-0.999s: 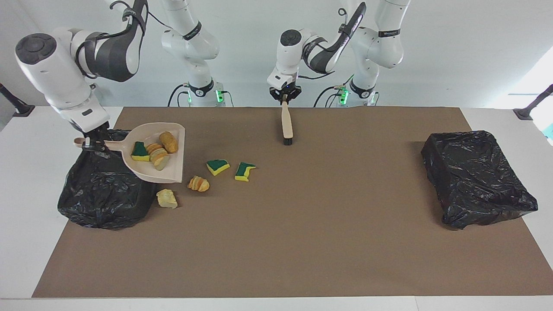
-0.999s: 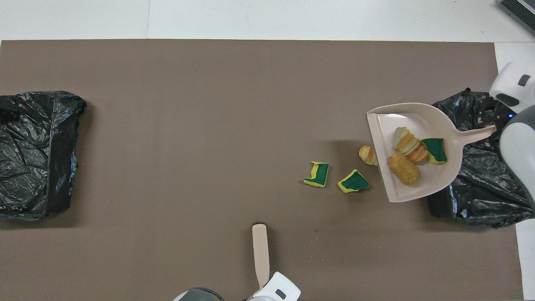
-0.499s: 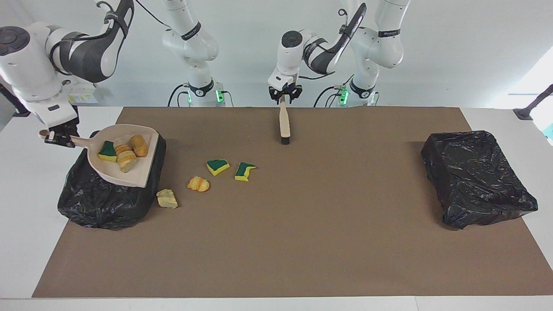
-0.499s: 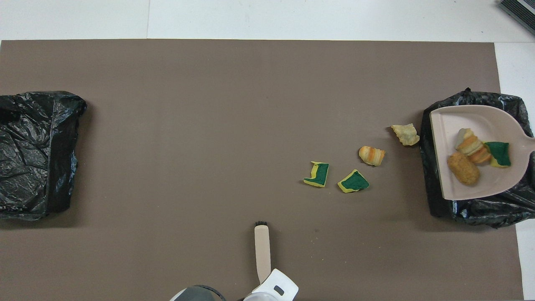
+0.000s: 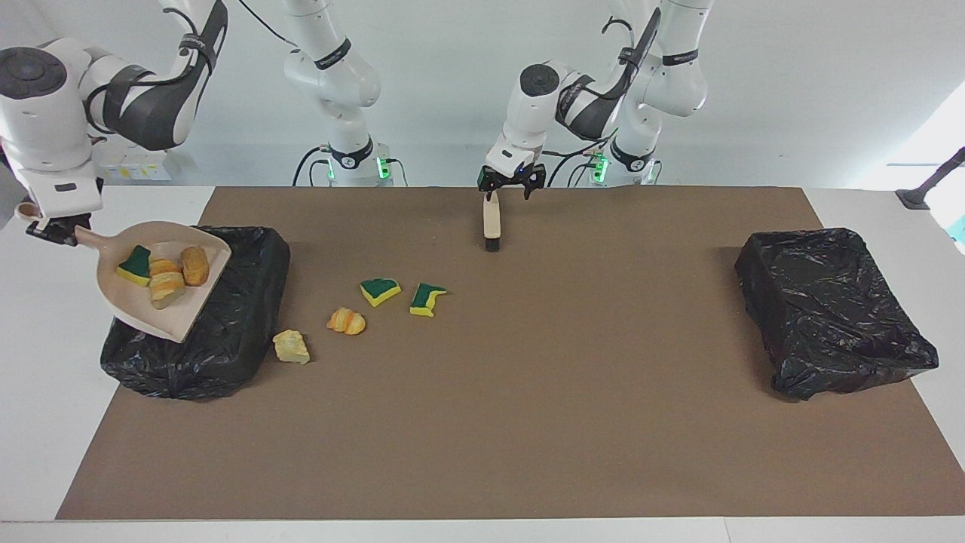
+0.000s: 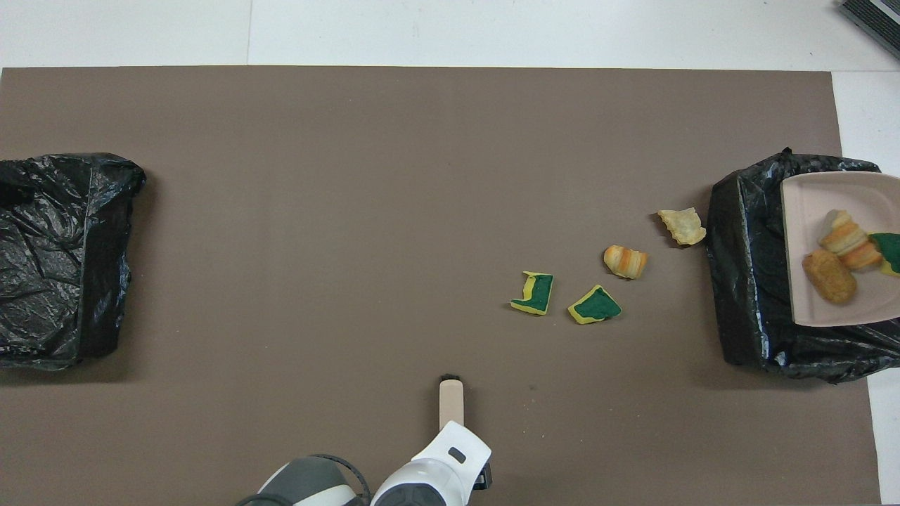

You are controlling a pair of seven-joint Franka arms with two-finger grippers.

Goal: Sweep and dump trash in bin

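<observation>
A beige dustpan (image 5: 154,290) (image 6: 837,211) hangs tilted over the black-lined bin (image 5: 226,332) (image 6: 745,281) at the right arm's end. My right gripper (image 5: 49,230) is shut on its handle. The pan carries three pieces of trash: a green sponge piece (image 5: 136,265) and two bread-like lumps (image 5: 167,285). On the mat beside the bin lie a pale foam chunk (image 5: 290,347), an orange lump (image 5: 347,321) and two green-and-yellow sponge pieces (image 5: 379,291) (image 5: 427,299). The brush (image 5: 491,225) (image 6: 450,400) rests at the mat's robot-side edge. My left gripper (image 5: 511,188) stands open just above its handle end.
A second black-lined bin (image 5: 829,309) (image 6: 63,260) sits at the left arm's end of the brown mat (image 5: 573,392). White table borders the mat on all sides but the robot's.
The right arm carried the loaded dustpan from above the mat to above the bin. The left gripper opened, let go of the brush handle and moved up and away from its own base.
</observation>
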